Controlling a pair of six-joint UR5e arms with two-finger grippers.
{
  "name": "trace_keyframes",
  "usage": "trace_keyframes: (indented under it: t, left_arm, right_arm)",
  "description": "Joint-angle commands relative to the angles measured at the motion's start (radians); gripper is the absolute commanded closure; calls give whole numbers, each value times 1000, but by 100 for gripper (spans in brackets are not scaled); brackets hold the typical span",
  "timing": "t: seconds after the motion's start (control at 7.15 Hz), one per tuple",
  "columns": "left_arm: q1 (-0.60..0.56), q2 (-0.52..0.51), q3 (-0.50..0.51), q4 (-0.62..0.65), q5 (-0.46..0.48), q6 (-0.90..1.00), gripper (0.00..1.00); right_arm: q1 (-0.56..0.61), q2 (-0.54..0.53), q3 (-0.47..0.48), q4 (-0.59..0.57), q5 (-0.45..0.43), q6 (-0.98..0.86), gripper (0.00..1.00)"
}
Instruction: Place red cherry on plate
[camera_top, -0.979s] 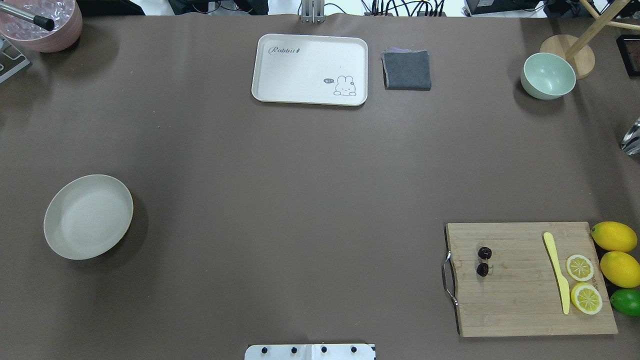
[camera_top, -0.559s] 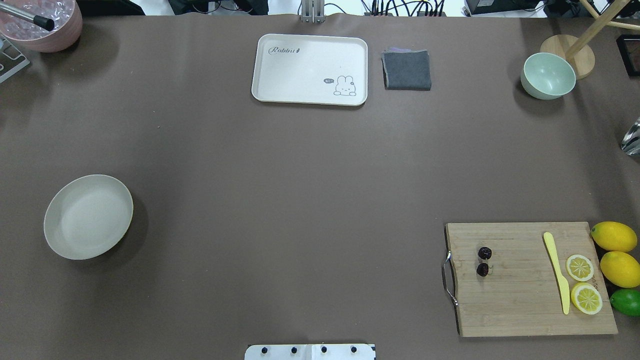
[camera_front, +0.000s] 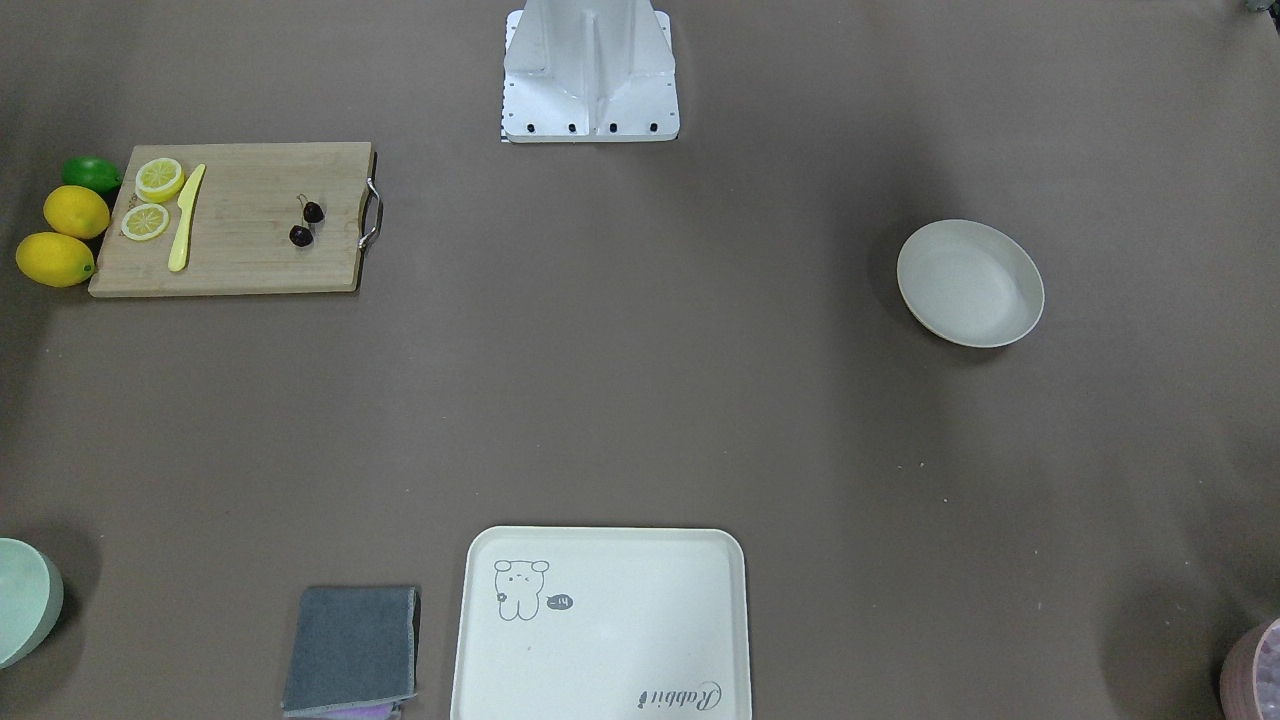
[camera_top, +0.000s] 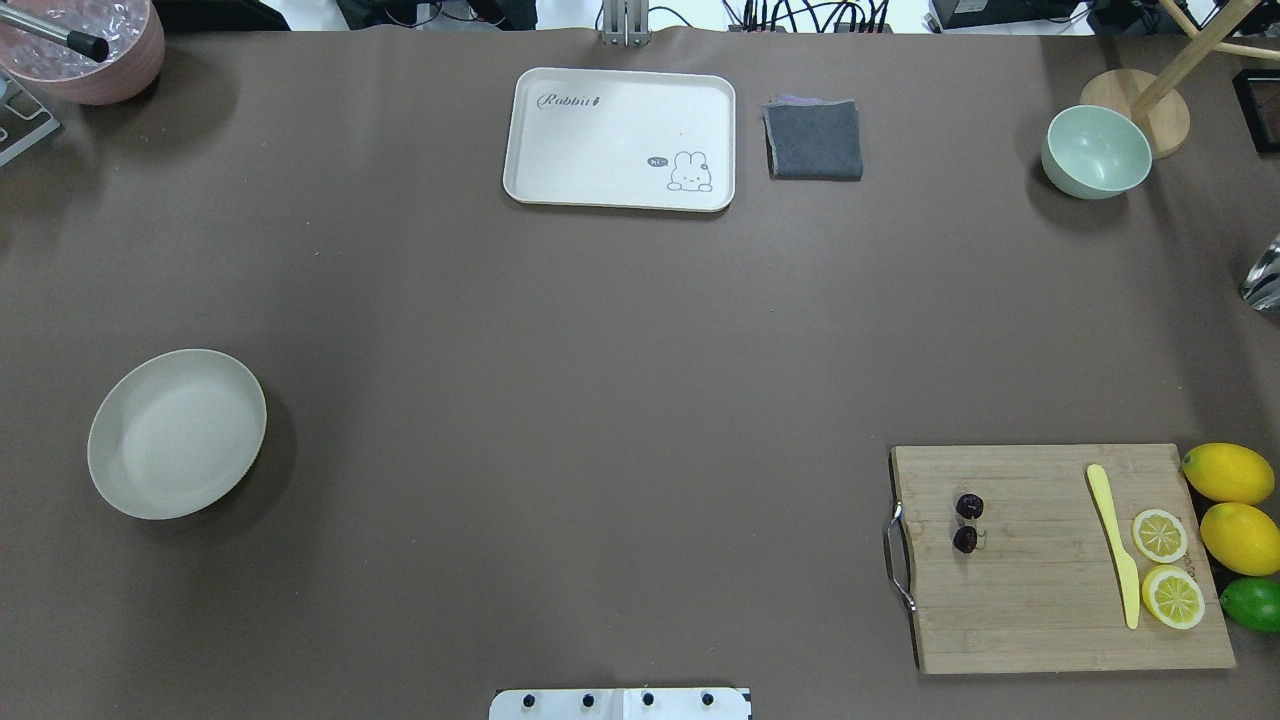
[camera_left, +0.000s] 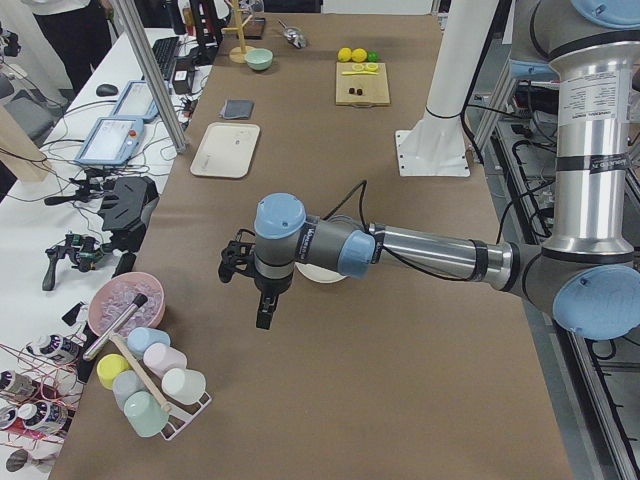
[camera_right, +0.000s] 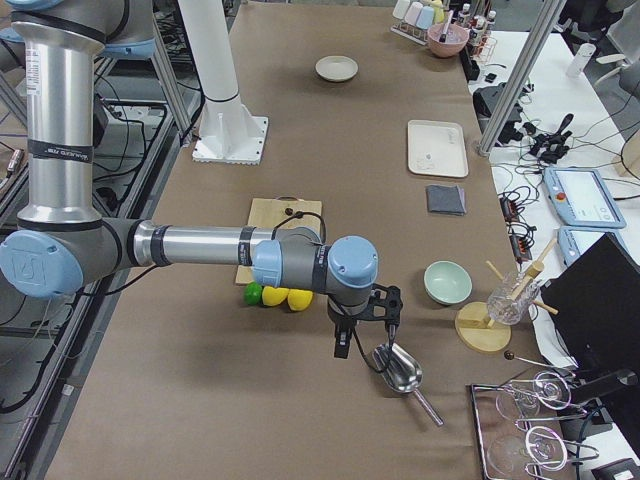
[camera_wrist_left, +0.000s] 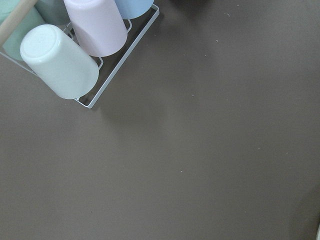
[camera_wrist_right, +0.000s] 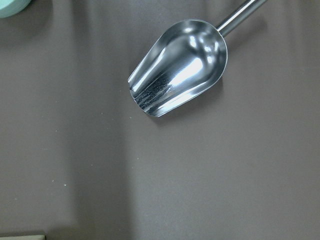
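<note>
The red cherry (camera_top: 967, 522), two tiny dark maroon fruits joined by stems, lies near the handle end of a wooden cutting board (camera_top: 1050, 610) at the near right; it also shows in the front-facing view (camera_front: 306, 224). The plate (camera_top: 120, 480), round and cream-white, sits far off at the near left (camera_front: 1015, 325). My left gripper (camera_left: 263, 315) hangs beyond the plate near the table's left end. My right gripper (camera_right: 342, 345) hovers past the lemons by a metal scoop. Both show only in side views, so I cannot tell whether they are open or shut.
On the board lie a yellow knife (camera_top: 1115, 545) and two lemon slices (camera_top: 1160, 535); lemons (camera_top: 1228, 473) and a lime (camera_top: 1252, 604) sit beside it. A rabbit tray (camera_top: 620, 185), grey cloth (camera_top: 814, 140), mint bowl (camera_top: 1096, 152), scoop (camera_wrist_right: 180, 65) and cup rack (camera_wrist_left: 95, 95) stand around.
</note>
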Motion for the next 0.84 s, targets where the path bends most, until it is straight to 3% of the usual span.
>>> trace_keyframes:
  t: [0.0, 0.7]
  left_arm:
    - [0, 3, -2, -1, 0, 0, 2]
    - [0, 5, 1, -1, -3, 0, 2]
  right_arm:
    - [0, 0, 3, 0, 6, 2, 0]
    - [3, 9, 5, 0, 10, 0, 0]
